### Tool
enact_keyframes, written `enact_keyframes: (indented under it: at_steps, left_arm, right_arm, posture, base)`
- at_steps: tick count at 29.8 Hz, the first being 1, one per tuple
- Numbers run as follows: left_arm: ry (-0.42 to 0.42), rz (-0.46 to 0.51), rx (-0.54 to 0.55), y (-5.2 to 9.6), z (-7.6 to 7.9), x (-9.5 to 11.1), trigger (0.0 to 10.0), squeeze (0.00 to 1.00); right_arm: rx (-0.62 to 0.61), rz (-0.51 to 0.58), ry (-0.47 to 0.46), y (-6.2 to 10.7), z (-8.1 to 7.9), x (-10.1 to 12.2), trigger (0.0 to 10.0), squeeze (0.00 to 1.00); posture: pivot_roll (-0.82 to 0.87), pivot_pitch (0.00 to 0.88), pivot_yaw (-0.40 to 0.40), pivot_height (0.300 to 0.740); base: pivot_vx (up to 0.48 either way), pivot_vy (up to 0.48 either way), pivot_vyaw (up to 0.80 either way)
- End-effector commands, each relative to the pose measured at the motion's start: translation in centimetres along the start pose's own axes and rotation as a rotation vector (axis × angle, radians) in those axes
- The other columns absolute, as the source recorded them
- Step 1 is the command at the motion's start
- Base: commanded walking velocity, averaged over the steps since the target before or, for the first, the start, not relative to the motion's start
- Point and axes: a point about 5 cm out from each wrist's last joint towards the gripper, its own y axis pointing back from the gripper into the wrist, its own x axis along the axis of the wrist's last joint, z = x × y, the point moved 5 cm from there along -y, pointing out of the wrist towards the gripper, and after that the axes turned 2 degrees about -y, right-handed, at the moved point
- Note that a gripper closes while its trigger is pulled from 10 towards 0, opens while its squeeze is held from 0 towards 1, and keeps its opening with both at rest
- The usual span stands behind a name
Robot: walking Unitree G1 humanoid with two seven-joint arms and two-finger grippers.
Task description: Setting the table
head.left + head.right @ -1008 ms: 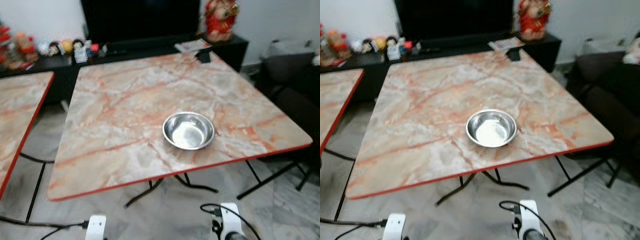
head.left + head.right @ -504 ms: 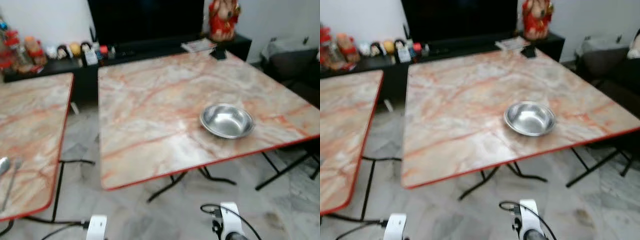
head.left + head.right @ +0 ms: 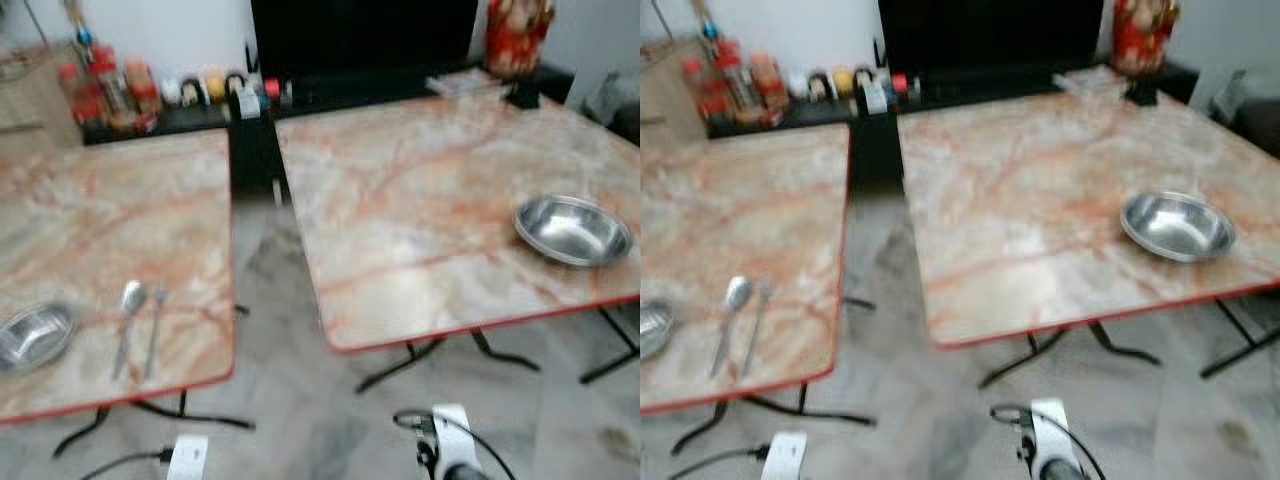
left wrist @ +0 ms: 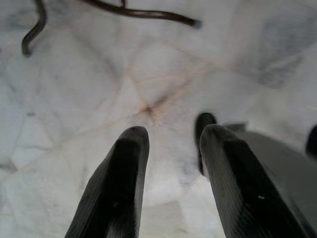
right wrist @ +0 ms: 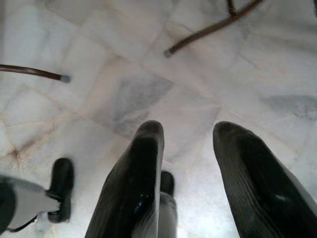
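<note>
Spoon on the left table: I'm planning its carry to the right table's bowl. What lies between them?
Beside the spoon lies a fork; past it, bare tabletop, a floor gap between tables, then bare marble up to the bowl, per the left eye view.

Both head views reach you blurred. The left table's bowl [image 3: 33, 335] is cut by the picture's edge, near that table's front edge. The small items [image 3: 215, 88] on the dark cabinet [image 3: 820, 112] are too smeared to identify.
</note>
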Motion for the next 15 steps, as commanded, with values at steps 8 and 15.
enact_keyframes:
  at_steps: [8,15]
  left_arm:
    - [-0.012,-0.023,0.024,0.07,-1.15,-0.73,10.0,0.0]
    - [-0.005,-0.018,0.031,0.02,-1.27,-0.42,10.0,0.0]
  right_arm:
    - [0.024,0.014,0.017,-0.17,-1.0,0.63,10.0,0.0]
    - [0.023,0.007,-0.019,-0.21,-1.12,0.61,10.0,0.0]
  posture:
    - [-0.02,0.0,0.017,0.732]
    - [-0.02,0.0,0.013,0.732]
  base:
    - [0.0,0.48,0.47]
    - [0.0,0.343,0.31]
